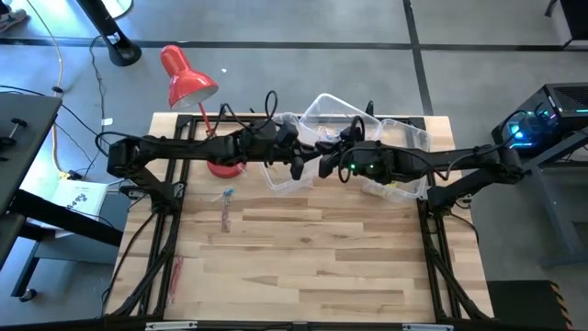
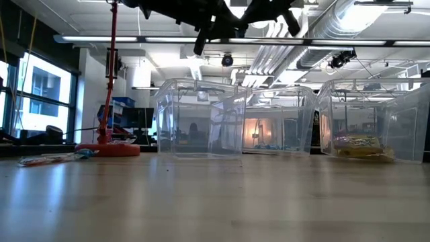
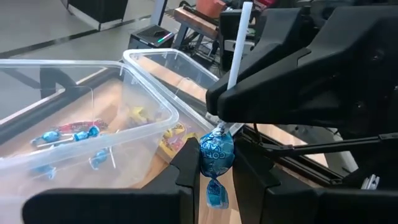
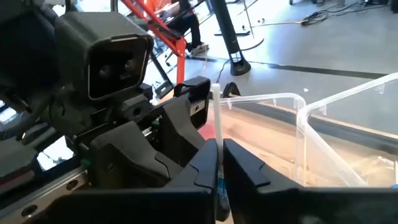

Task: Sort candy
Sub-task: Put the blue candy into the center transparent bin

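High view
- Grippers: left gripper (image 1: pixel 296 164) and right gripper (image 1: pixel 323 165) meet nose to nose over the clear bins (image 1: pixel 323 110), at about 12 o'clock on the table (image 1: pixel 303 267).
- Loose candy: a blue piece (image 1: pixel 227 195) and a slim stick (image 1: pixel 225 219) lie at 9 o'clock of table centre; a red stick (image 1: pixel 175 272) lies near 8 o'clock.

Low view
- Bins: three stand in a row; the one at 3 o'clock holds yellow packets (image 2: pixel 363 144).
- Grippers: both hang high above the bins; their fingers cannot be read here.

Left wrist view
- Held piece: a blue-wrapped lollipop (image 3: pixel 216 155) hangs between the two grippers, its white stick (image 3: pixel 237 43) pointing to 12 o'clock.
- Left fingers (image 3: pixel 186 168): pressed in on the wrapped head from both sides.
- Handling: likely very light; crinkly, slippery wrapper over a hard head; the stiff, thin stick looks the surest hold.
- Sorted candy: more blue pieces (image 3: pixel 68 134) lie in the near bin.

Right wrist view
- Right fingers (image 4: pixel 202 163): nearly closed, pinching the white stick (image 4: pixel 217 118).
- Judgement: a hand-over, both arms holding one sweet.
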Tool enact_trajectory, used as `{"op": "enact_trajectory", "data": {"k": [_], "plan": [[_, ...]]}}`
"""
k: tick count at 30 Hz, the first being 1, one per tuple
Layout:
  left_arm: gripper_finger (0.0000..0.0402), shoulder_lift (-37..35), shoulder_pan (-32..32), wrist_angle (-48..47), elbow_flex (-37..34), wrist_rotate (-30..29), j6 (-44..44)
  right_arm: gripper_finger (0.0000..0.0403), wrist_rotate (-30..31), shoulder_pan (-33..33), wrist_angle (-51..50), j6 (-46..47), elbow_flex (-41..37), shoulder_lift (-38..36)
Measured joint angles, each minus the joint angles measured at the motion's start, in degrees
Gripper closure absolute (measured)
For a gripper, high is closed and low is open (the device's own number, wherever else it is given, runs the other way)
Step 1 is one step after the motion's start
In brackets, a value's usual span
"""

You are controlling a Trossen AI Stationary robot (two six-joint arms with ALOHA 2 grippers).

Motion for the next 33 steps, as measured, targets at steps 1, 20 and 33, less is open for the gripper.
{"op": "enact_trajectory", "data": {"k": [1, 20, 33], "plan": [[0.0354, 0.0, 0.1, 0.3, 0.0, 0.1, 0.0, 0.0394, 0.2, 0.0, 0.0, 0.3, 0.0, 0.0], [0.0183, -8.3, 1.5, -24.7, -1.0, 7.3, 8.0, 0.0402, 7.6, 0.0, -35.8, 8.0, 4.1, -13.1], [0.0184, -32.6, -6.3, -6.7, -20.7, 5.2, -7.6, 0.0403, 5.8, 6.0, -72.3, 47.1, -3.0, -15.3]]}}
